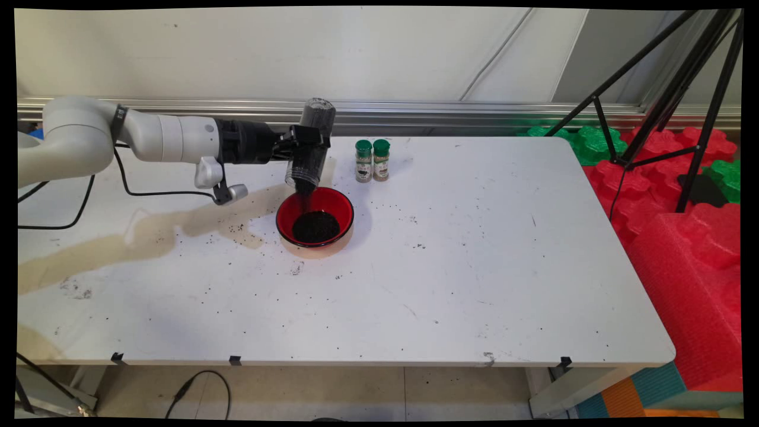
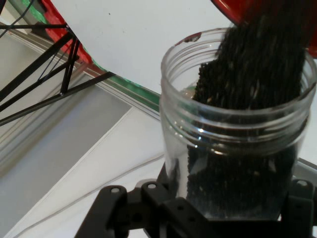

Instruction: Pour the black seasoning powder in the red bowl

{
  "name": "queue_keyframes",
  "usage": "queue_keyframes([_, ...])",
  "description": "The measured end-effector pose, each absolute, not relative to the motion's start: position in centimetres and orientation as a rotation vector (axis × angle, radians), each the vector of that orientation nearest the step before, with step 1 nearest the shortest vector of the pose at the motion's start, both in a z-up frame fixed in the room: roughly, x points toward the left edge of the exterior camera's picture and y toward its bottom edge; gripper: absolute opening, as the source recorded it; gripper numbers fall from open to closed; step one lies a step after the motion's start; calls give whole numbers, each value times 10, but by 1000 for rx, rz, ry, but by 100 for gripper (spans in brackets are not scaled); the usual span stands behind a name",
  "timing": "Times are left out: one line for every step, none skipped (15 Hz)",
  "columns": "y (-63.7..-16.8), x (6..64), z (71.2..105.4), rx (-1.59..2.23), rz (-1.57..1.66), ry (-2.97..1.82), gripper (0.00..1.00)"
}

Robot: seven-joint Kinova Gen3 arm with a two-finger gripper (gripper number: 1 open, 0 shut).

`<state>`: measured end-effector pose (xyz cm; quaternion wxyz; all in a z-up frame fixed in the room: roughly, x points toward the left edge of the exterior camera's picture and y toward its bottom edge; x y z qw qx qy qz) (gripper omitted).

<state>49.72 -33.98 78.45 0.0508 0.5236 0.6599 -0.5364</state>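
Main view: tool (image 1: 303, 142) clamps a clear jar (image 1: 311, 145), tipped mouth-down, dark grains streaming into the red bowl (image 1: 315, 217) just below. Two green-capped shakers (image 1: 372, 160) beside it.
Hand view: grains sliding out the jar mouth (image 2: 237, 89). Risk: stream overshoots rim, spills onto table (image 1: 474, 267).

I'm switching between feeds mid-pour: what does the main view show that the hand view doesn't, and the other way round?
Only the main view: two small green-capped spice jars standing beyond the round red bowl, the dark grains piled in the bowl, and spilled specks on the white table.

Only the hand view: the clear plastic jar's threaded open mouth, with grains sliding out.

Both: the black claw shut on the tipped jar, pouring dark grains into the red bowl.
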Motion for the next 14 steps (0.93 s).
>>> queue_keyframes([-340,497,785,1595,-1633,2005,0])
queue_keyframes([-339,497,785,1596,-1634,2003,0])
queue_keyframes([-339,497,785,1597,-1634,2001,0])
queue_keyframes([-339,497,785,1597,-1634,1998,0])
queue_keyframes([-339,497,785,1598,-1634,1997,0])
queue_keyframes([-339,497,785,1599,-1635,1994,0])
queue_keyframes([-339,496,785,1599,-1635,1992,0])
queue_keyframes([-339,496,786,1600,-1635,1990,0])
queue_keyframes([-338,496,786,1601,-1635,1987,0])
queue_keyframes([-338,496,786,1602,-1636,1984,0])
queue_keyframes([-338,496,786,1603,-1636,1983,0])
queue_keyframes([-338,496,786,1603,-1636,1981,0])
queue_keyframes([-338,496,786,1603,-1636,1979,0])
queue_keyframes([-337,496,786,1603,-1636,1978,0])
